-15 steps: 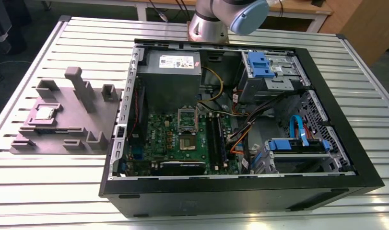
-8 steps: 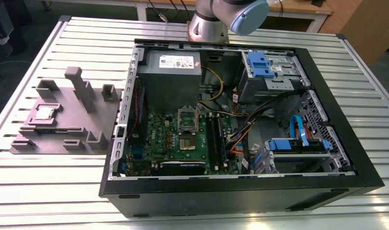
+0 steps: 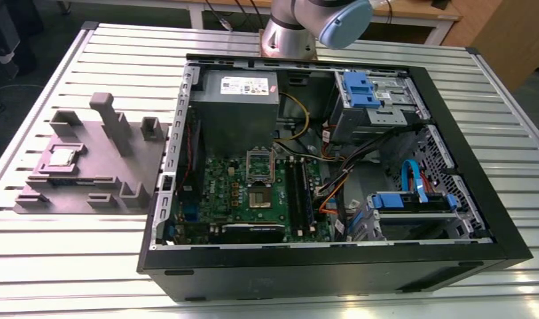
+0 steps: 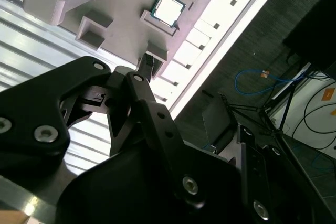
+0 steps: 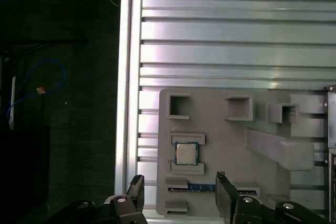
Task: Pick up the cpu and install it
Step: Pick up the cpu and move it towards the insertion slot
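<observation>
The cpu (image 3: pixel 61 157) is a small square chip with a shiny silver top. It lies flat in a recess of the grey fixture block (image 3: pixel 118 166) on the table, at the exterior view's left. Both wrist views look down on the cpu (image 5: pixel 186 153) (image 4: pixel 167 9) from well above. My gripper (image 5: pixel 179 195) is open, its two black fingers (image 5: pixel 224 195) wide apart with nothing between them, and it hangs above the block's near edge. In the open computer case (image 3: pixel 464 166) the motherboard's socket (image 3: pixel 258 197) sits bare below its silver frame (image 3: pixel 258 161).
The grey power-supply box (image 3: pixel 236 100), blue drive bays (image 3: pixel 362 90) and loose cables (image 3: pixel 340 179) crowd the case around the motherboard. A tall post rises from the fixture block. The slatted aluminium table (image 3: pixel 74 252) ends close beside the block (image 5: pixel 126 77); dark floor lies beyond.
</observation>
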